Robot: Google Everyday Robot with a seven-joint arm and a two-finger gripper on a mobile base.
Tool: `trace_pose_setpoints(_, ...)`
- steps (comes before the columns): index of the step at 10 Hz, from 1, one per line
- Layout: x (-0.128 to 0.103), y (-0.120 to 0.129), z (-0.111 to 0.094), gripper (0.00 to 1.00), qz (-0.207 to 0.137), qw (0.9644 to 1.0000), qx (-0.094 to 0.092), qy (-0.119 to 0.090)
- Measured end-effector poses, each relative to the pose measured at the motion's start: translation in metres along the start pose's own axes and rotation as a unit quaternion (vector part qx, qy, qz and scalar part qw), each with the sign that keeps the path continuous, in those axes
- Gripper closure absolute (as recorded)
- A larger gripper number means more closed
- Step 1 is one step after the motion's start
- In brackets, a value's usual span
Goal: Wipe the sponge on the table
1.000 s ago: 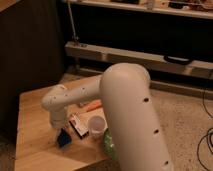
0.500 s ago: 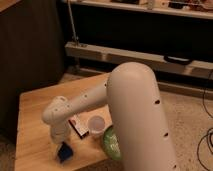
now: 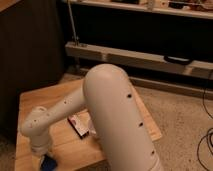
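Sponge at near-left edge of table, right below gripper, apparently touching it. Probably a wiping stroke. Press down evenly, hold sponge flat, stroke along the planks, stay clear of the table edge and the black-and-red block nearby. Gripper clamped on sponge.

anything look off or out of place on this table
Nothing stands out. The tool is low over the near left part of the table, right at the sponge. The flat black-and-red object lies flat beside the arm, which partly hides it. No spill or damage shows.
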State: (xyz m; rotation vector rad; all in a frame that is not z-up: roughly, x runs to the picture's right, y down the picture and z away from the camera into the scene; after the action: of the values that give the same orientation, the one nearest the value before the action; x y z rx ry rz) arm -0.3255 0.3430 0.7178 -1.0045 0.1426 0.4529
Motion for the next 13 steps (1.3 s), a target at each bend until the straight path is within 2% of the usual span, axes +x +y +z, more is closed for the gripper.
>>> trace_pose_setpoints(2,-0.037,0.01,0.003,0.77,-0.03,0.9995,-0.005,0.004)
trace_pose_setpoints(4,-0.079,0.015,-0.001,0.77,-0.055,0.9985,-0.004,-0.006)
trace_pose_setpoints(5,-0.098,0.012,-0.008,0.77,-0.064,0.9979,0.001,-0.014)
trace_pose_setpoints(7,-0.131,-0.001,-0.037,0.77,-0.071,0.997,0.014,-0.029)
trace_pose_setpoints(9,-0.141,-0.023,-0.051,0.77,-0.058,0.9974,0.023,-0.036)
trace_pose_setpoints(10,-0.138,-0.038,-0.057,0.77,-0.044,0.9979,0.027,-0.04)
trace_pose_setpoints(12,-0.119,-0.062,-0.066,0.77,-0.012,0.9984,0.033,-0.044)
trace_pose_setpoints(13,-0.096,-0.078,-0.069,0.77,0.011,0.9983,0.036,-0.046)
